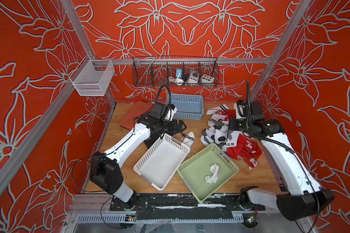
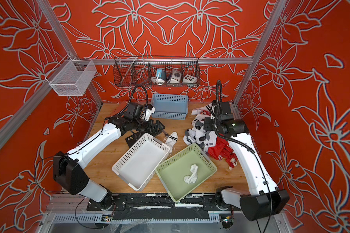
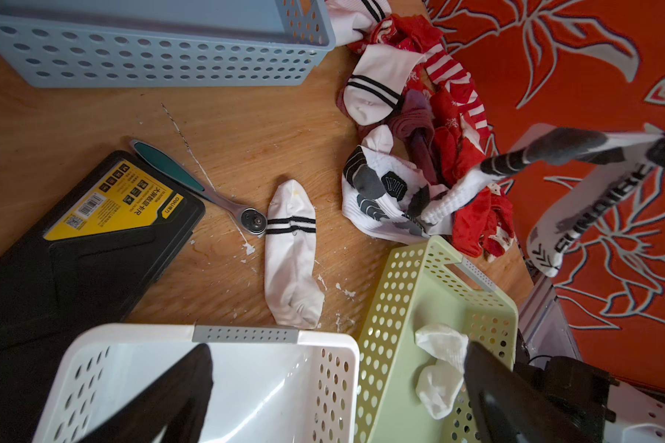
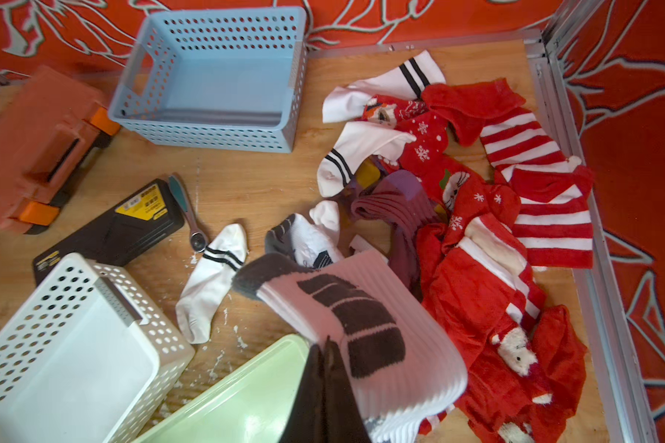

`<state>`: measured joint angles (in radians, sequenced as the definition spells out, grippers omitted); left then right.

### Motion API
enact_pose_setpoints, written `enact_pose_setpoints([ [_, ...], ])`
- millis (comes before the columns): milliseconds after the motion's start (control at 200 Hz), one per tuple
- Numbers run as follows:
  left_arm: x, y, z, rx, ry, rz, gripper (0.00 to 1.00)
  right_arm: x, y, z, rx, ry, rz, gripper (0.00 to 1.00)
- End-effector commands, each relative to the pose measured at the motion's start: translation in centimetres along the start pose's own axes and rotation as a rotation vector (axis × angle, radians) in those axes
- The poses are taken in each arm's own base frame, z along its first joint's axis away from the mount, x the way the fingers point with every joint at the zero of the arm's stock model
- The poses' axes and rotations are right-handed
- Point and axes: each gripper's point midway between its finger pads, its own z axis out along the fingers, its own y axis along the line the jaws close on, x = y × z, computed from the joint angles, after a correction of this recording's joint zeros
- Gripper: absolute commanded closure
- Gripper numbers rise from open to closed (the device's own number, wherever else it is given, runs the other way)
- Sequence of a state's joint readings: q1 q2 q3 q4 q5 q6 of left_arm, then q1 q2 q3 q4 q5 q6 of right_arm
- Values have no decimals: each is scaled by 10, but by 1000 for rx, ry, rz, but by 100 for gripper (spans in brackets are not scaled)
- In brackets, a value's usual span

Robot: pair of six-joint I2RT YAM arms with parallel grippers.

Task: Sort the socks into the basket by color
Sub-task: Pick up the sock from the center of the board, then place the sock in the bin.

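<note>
Wooden table (image 1: 251,181), we see: right gripper (image 4: 325,345) clamped on white grey-marked sock (image 4: 381,326), hanging over sock pile (image 4: 473,214); left gripper (image 3: 338,345) spread wide beside white basket (image 1: 162,159); one crumpled white sock (image 1: 212,173) lies in green basket (image 1: 196,171).

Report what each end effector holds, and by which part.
Right end effector: shut on a white sock with dark marks, pinched at the ribbed fabric's edge beside those marks. Left end effector: open, holding nothing.
</note>
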<state>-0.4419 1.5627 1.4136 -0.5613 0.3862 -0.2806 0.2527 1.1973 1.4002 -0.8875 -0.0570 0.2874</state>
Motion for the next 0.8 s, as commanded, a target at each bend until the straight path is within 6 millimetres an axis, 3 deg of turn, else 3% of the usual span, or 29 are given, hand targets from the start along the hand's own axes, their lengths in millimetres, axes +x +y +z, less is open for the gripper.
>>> enact_pose_setpoints([
  [0, 2, -3, 6, -14, 26, 22, 1, 11, 15, -25, -72, -21, -55, 100],
  [155, 2, -6, 14, -13, 34, 22, 1, 7, 34, -63, -157, -151, -124, 100],
  [460, 2, -6, 17, -32, 30, 21, 1, 27, 59, -106, -329, -227, -188, 100],
  [560, 3, -6, 16, -37, 30, 20, 1, 40, 66, -108, -386, -199, -198, 100],
  [791, 6, -2, 15, -53, 21, 12, 1, 77, 72, -88, -437, -70, -183, 100],
])
